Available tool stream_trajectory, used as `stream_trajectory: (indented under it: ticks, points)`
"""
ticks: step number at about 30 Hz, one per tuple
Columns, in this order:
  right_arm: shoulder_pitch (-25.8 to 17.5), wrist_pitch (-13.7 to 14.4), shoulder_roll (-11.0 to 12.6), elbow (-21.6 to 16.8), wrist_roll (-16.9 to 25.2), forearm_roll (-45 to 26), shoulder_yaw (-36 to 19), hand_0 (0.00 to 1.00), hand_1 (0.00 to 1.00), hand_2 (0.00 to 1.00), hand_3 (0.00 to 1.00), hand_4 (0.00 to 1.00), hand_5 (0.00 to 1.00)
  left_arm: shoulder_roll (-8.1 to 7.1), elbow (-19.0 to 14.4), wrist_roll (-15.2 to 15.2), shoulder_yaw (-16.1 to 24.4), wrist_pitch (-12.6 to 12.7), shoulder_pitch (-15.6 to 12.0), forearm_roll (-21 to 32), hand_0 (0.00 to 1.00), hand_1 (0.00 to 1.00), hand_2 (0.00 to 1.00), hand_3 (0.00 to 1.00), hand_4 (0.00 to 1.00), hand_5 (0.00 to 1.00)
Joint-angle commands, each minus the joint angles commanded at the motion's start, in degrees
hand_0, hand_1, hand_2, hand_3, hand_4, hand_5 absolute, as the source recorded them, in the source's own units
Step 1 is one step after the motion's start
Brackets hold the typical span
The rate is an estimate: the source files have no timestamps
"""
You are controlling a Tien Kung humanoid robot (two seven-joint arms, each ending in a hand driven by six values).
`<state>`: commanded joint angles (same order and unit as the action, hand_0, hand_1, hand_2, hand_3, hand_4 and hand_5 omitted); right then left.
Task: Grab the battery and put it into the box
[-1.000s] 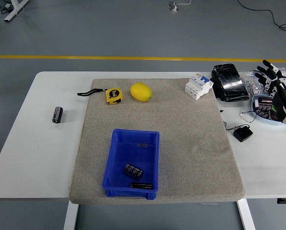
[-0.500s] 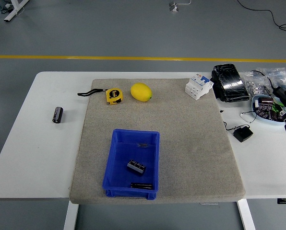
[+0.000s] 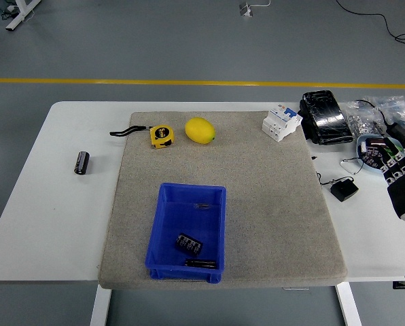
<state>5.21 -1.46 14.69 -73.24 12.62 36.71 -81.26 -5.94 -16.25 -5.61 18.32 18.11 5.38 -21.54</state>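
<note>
My right hand [image 3: 401, 178] sits at the far right edge of the white table [image 3: 46, 217], palm just below a shallow dish [image 3: 372, 151] of small parts, fingers reaching over it. It's a black palm w/ pale segmented fingers [image 3: 393, 161] pointing up-table, loosely straight, nothing held. Left arm isn't showing.

The blue box [image 3: 187, 232] is rectangular hard plastic w/ a rolled rim, standing on the grey felt-like mat [image 3: 270, 204] near the mat's front edge. Inside it lies a battery [image 3: 188, 242]: a short black cylinder w/ a glossy wrap, lying on its side, tilted diagonally on the box floor. By the front wall is a thin dark stick-shaped item [image 3: 200, 263], too small to identify. Near the back wall there's a small thin bit, can't tell what.

A second battery [image 3: 81, 162], same stubby black cylinder shape, lies on bare table left of the mat, well apart from the box.

At the mat's back edge: a yellow tape measure [image 3: 161, 135] w/ a black strap trailing left, and beside it a smooth oval lemon [image 3: 199, 130]. At the back right corner, a white blocky circuit breaker [image 3: 281, 121] w/ blue switches. Next to it, off the mat, a shiny black wrapped pack [image 3: 325, 117] and crinkly clear bags [image 3: 365, 115] of small bits. A small black adapter [image 3: 343, 189] w/ thin cord lies btw the mat and my hand.
</note>
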Motion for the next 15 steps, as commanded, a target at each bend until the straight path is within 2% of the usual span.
stream_trajectory:
  ticks: [15]
  points:
    - [0.1, 0.7, -0.5, 0.5, -0.4, 0.3, 0.7, 0.996, 0.9, 0.909, 0.942, 0.998, 0.998, 0.09, 0.1, -1.0, 2.0, -0.3, 0.1, -3.4, 0.71, 0.72, 0.753, 0.686, 0.701, 0.709]
